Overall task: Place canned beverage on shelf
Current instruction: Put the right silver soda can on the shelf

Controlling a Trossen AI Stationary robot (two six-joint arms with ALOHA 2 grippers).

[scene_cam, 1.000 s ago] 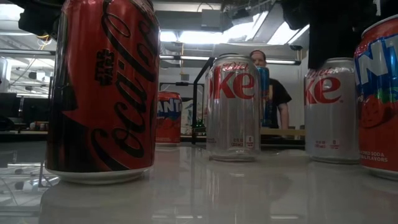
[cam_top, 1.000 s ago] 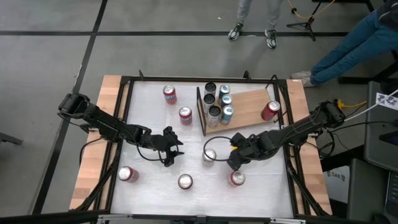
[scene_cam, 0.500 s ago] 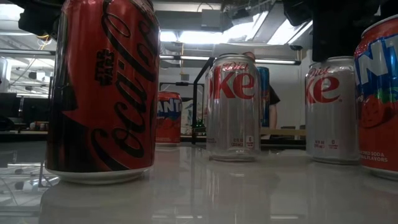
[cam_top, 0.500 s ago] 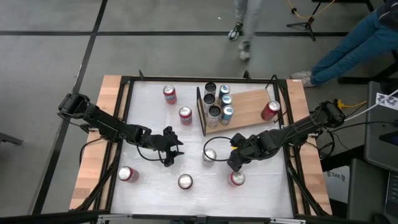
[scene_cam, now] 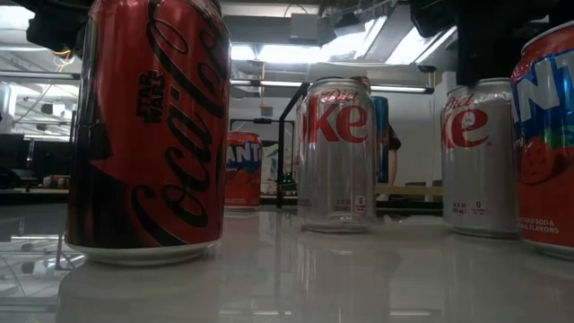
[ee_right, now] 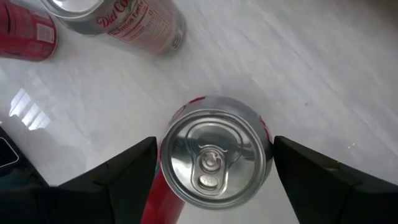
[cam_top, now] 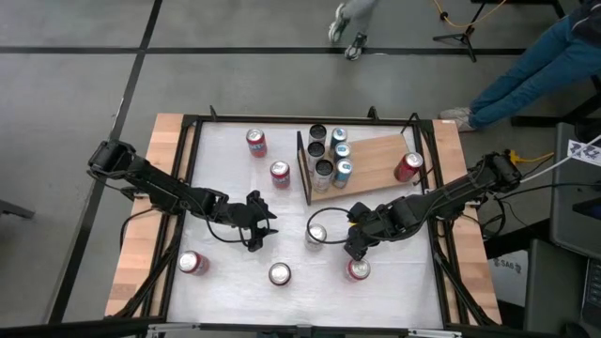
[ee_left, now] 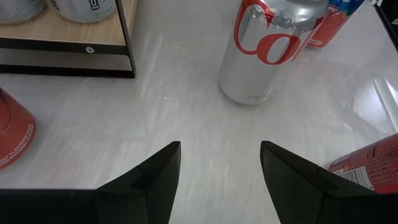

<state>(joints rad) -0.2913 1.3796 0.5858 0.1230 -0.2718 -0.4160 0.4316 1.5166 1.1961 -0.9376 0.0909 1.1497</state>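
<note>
Right end effector [ee_right: 214, 162] astride upright can [ee_right: 214, 158]

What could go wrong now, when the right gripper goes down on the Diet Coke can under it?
The right gripper hangs open over the Diet Coke can, which sits only roughly centred between the fingers; a finger might land on the rim and tip it. Another Diet Coke can stands nearby and could be knocked. The shelf already holds several cans, but still has free room.

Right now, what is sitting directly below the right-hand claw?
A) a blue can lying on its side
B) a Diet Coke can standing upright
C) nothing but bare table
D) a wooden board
B: the right wrist view looks straight down on a Diet Coke can's silver top, between the open fingers of the right gripper.
</note>
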